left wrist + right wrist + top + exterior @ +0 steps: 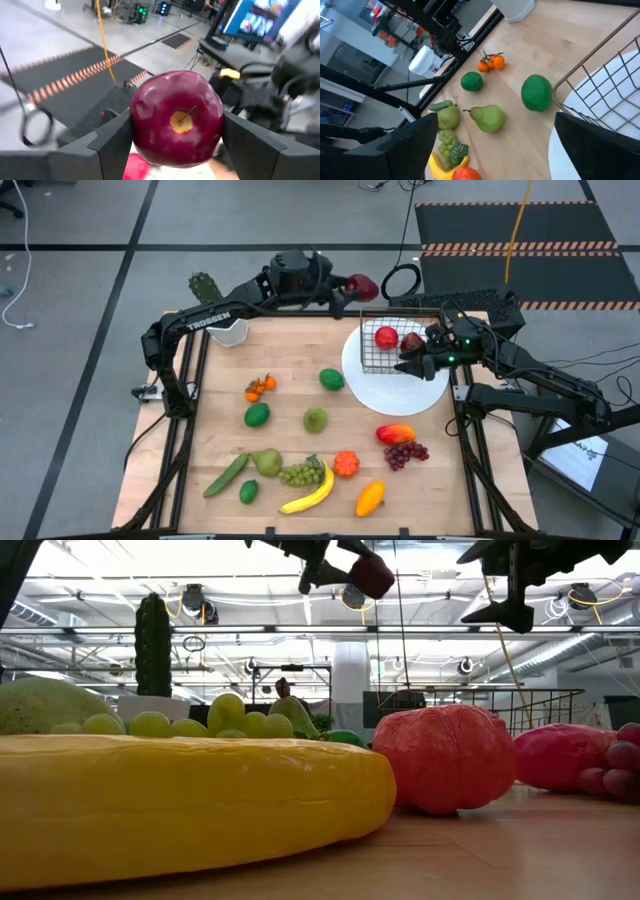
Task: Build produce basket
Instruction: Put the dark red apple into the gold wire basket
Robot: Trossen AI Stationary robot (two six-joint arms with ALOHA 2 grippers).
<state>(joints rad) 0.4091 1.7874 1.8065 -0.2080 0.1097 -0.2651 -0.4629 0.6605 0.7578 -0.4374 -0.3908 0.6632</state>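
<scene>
A dark red apple (362,285) hangs high above the table's far edge, with my left gripper (352,286) shut on it. It also shows in the low view (372,575) and the left wrist view (176,122). Just nearer stands the wire basket (372,352) on a white plate (400,395), with two red apples (386,337) inside. My right gripper (408,366) hovers open over the plate at the basket's near right corner, nothing between its fingers (405,150). The other produce lies loose on the table, such as a lime (332,379) and a banana (312,492). My left gripper pinches the apple's two opposite sides (137,125) between its two fingers (112,142). The fingers lie about level and come from the table's left. The apple's stem end (181,120) faces back toward the wrist. The apple is lifted clear of table and basket.
A cactus (205,288) in a white pot (230,330) stands at the far left corner. Small oranges (260,387), a pear (266,462), green grapes (301,473), a cucumber (226,475), a mango (395,434) and purple grapes (407,452) cover the table's middle and near half.
</scene>
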